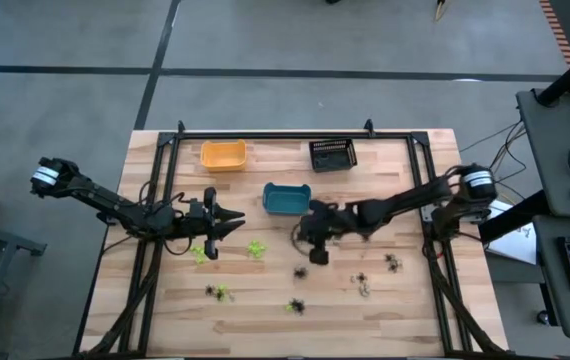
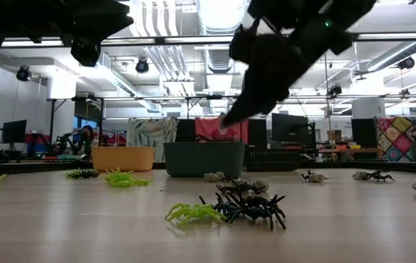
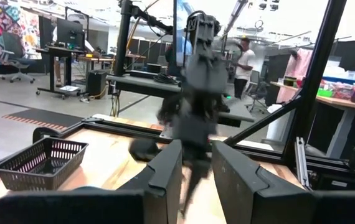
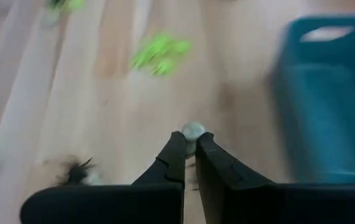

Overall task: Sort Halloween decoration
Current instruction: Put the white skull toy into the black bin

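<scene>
Right gripper (image 4: pixel 190 148) fingers nearly together, pinching a small pale grey-white trinket (image 4: pixel 193 130) at the tips. In the high view the right gripper (image 1: pixel 317 250) hangs over the table just in front of the teal bin (image 1: pixel 286 199), toward that bin's right corner, arm reaching in from the right edge. In the low view it is lifted off the wood, above the bin's rim line.

Left gripper (image 3: pixel 196 163) fingers set a narrow gap apart, nothing visible between them. In the high view the left gripper (image 1: pixel 227 220) sits left of the teal bin, just off its left side, pointing toward it.

Trinkets, all relative to the teal bin:
- lime green spider (image 1: pixel 256 248) in front of the bin, slightly left; another lime green one (image 1: pixel 200 253) farther left, below the left gripper.
- dark and green pair (image 1: pixel 218 292) well in front and left.
- dark spider with some green beside it (image 1: pixel 295 306) well in front, near the table's front edge.
- small dark spider (image 1: pixel 301 271) in front, just past the right gripper.
- dark spiders (image 1: pixel 392 263) and (image 1: pixel 362 279) front-right, a pale piece (image 1: pixel 365 292) just beside the latter.

Low view, nearest the camera: a lime green spider (image 2: pixel 191 212) touching a clump of dark spiders (image 2: pixel 252 204).

Orange bin (image 1: pixel 223 155) behind and left of the teal bin; black mesh bin (image 1: pixel 333 154) behind and right. The orange and teal bins are empty; whether trinkets lie inside the black mesh bin cannot be told.
</scene>
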`<act>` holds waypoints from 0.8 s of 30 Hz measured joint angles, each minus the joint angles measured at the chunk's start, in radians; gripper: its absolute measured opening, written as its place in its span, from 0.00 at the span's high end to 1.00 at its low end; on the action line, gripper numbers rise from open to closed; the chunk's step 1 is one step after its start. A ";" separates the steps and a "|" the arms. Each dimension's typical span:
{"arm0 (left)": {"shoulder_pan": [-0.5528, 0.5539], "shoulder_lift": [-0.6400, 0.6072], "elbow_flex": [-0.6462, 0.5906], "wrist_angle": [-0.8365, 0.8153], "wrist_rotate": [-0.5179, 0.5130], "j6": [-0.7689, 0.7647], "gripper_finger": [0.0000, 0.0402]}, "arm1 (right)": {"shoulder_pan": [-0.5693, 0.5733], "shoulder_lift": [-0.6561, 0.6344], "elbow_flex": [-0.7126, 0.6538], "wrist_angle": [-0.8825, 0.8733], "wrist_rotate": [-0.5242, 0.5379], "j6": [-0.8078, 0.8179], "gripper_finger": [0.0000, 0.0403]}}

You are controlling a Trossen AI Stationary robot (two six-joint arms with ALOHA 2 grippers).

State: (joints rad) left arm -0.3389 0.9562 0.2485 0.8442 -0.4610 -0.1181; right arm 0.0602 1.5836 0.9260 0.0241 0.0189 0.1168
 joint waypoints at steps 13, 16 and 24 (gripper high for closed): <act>0.015 -0.002 0.000 0.046 -0.136 0.008 0.82 | -0.436 -0.156 0.129 -0.388 -0.052 -0.034 0.98; 0.043 -0.002 0.000 0.045 -0.133 0.033 0.82 | -0.523 -0.109 0.227 -0.513 -0.054 -0.135 0.98; 0.217 -0.003 0.000 0.003 0.053 0.150 0.88 | -0.692 0.080 0.471 -0.768 -0.056 -0.365 0.98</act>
State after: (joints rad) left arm -0.1218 0.9536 0.2481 0.8475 -0.4082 0.0323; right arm -0.6323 1.6638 1.3973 -0.7440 -0.0375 -0.2478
